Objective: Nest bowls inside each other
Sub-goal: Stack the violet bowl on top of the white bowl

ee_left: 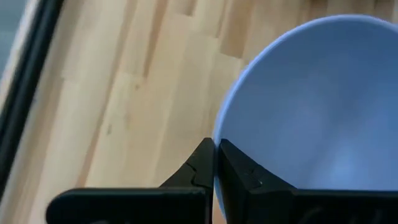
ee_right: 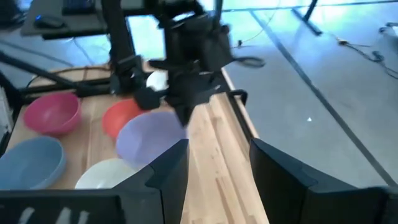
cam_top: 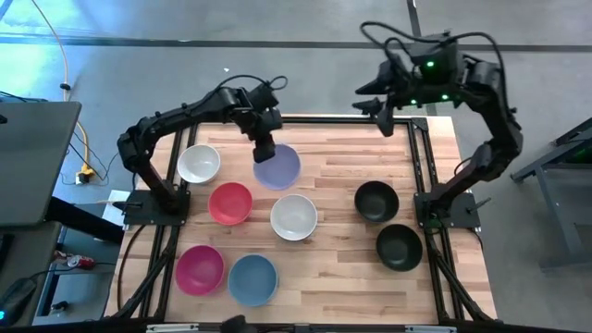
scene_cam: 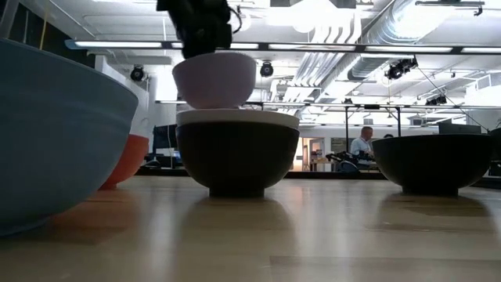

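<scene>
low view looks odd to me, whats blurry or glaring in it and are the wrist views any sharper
Low view: the light blue bowl looms soft and oversized at the lens, ceiling lights glare, the tabletop shines. Left wrist view: the lavender bowl fills it, slightly soft. Right wrist view: the left arm is motion-smeared.

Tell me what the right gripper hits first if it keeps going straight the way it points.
Probably the table; the lavender bowl pinched in the left gripper sits left of mid-line ahead of the open right gripper. Depth is unclear, so it might pass over to the floor.

Wooden table (cam_top: 342, 176), distant seated person (scene_cam: 362, 143)
</scene>
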`<move>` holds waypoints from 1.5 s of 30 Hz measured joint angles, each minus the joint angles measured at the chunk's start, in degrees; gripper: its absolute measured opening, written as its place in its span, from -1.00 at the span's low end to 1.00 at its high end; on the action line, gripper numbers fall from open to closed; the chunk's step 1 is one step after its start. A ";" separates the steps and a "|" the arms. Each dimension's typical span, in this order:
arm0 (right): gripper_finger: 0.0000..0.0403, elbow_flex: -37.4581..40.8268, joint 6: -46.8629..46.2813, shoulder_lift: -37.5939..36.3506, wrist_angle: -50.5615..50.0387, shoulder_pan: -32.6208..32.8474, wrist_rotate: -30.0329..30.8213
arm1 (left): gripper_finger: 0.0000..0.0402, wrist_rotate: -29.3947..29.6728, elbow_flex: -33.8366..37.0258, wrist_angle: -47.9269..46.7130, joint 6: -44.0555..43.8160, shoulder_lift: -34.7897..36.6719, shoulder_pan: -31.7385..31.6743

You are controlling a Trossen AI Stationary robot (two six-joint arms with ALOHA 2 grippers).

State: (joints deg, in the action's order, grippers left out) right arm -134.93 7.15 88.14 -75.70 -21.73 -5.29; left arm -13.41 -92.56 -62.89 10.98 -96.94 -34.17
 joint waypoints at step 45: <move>-0.20 10.23 -3.29 -0.90 -1.63 0.02 0.58 | -1.00 2.17 -19.88 -8.52 0.06 -24.36 20.34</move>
State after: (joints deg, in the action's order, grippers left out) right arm -124.70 3.86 87.24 -77.34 -21.71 -4.71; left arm -11.24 -112.44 -71.40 11.04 -121.30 -13.82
